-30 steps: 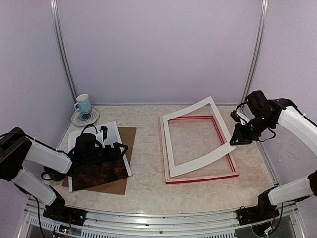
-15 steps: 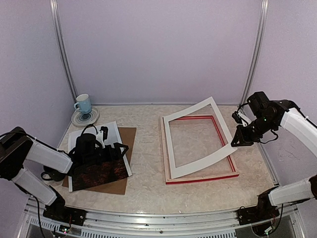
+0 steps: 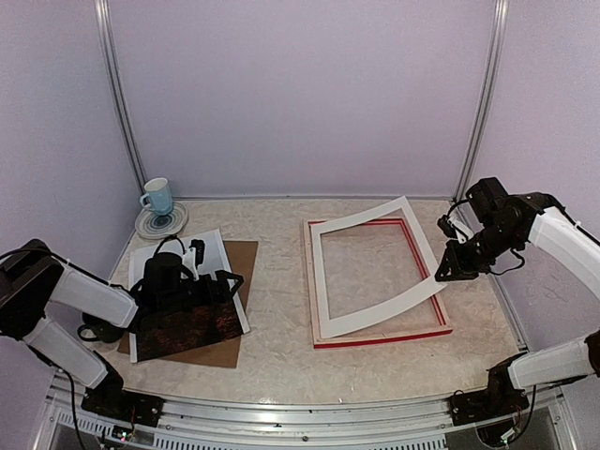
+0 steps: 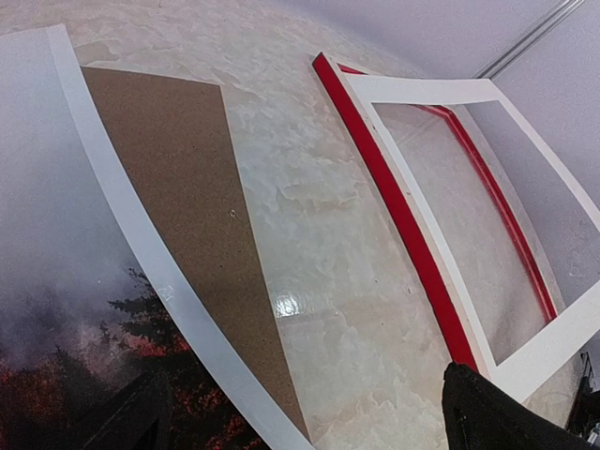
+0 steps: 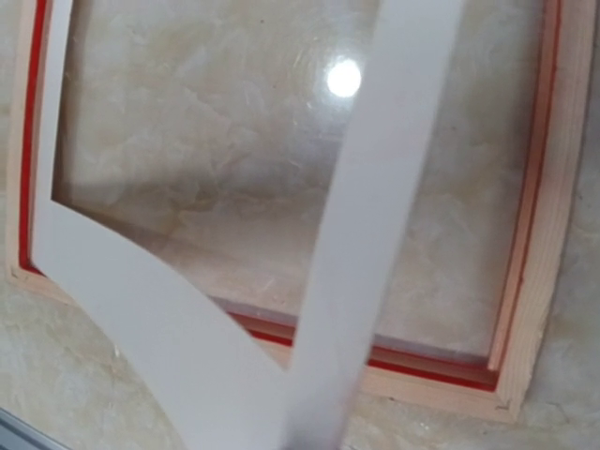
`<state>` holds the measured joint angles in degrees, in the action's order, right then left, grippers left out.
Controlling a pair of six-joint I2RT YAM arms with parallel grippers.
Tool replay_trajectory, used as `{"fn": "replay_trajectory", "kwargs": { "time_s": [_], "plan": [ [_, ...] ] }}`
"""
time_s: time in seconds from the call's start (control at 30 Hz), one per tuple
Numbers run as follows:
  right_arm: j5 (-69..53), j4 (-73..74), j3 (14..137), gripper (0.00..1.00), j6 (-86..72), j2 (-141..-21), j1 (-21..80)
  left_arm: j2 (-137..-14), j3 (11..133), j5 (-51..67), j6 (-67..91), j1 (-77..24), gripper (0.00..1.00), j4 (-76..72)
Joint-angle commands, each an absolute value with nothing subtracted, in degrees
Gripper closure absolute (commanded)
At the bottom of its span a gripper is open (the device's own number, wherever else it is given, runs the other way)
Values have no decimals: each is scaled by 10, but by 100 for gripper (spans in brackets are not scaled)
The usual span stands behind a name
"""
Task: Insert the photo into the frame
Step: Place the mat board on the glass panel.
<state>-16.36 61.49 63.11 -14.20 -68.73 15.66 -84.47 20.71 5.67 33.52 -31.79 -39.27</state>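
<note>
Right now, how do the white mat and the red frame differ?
The white mat is bowed and partly lifted, its right edge pinched in the right gripper; the frame lies flat on the table. The mat is thin white card; the frame is red-edged wood bars. Both are open rectangles of similar size.

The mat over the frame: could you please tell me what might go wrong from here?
1. The mat hangs skewed over the frame, with its far right corner past the bars. If it is let go like this, it may rest on top rather than seat inside.
2. The right gripper pinches only one edge and the mat bows, so it could crease or slip.
</note>
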Motion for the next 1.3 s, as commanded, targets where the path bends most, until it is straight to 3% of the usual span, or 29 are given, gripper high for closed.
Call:
{"fn": "replay_trajectory", "kwargs": {
  "time_s": [0.0,0.23,1.27],
  "plan": [
    [-179,589,609,85,-145,-686,150,-848,204,62,338,-313,1,-407],
    [-166,582,614,78,-143,-695,150,-845,203,60,338,-313,1,-405],
    [-129,546,603,69,-131,-719,153,-852,203,63,340,-313,1,-409]
  ]
}}
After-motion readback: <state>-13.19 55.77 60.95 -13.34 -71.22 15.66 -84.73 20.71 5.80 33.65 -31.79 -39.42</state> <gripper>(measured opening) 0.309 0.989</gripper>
